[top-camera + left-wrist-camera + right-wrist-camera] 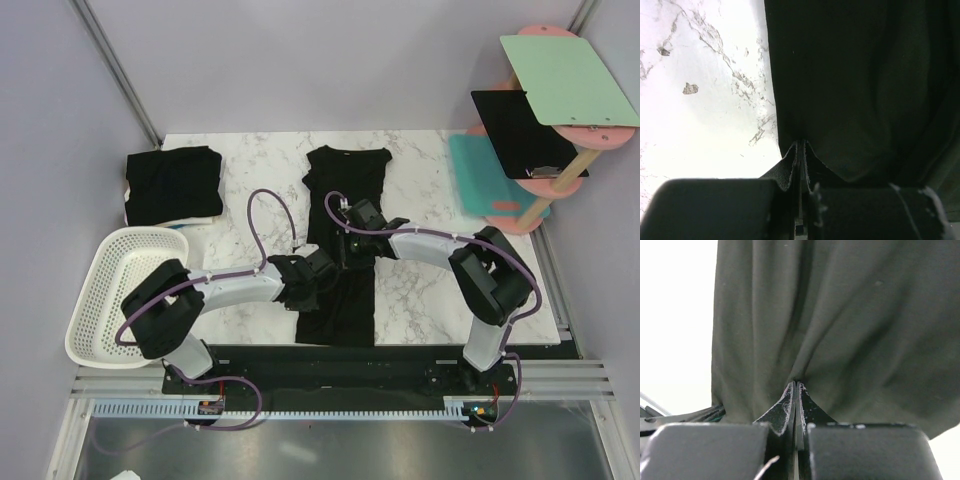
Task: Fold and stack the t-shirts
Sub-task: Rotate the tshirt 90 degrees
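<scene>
A black t-shirt (345,190) lies lengthwise down the middle of the marble table, narrowed with its sides folded in. My left gripper (328,262) is shut on its left edge near the middle; in the left wrist view the cloth (865,90) lies smooth at the closed fingertips (801,144). My right gripper (352,245) is shut on the same shirt just beside it; in the right wrist view the fabric (840,315) bunches into the closed tips (796,384). A second black t-shirt (172,183) lies folded at the back left.
A white mesh basket (105,290) sits at the left front edge. At the right, beyond the table, a pink stand holds a teal mat (490,185), a black panel (520,130) and a green board (568,80). Bare marble (430,290) shows on the right.
</scene>
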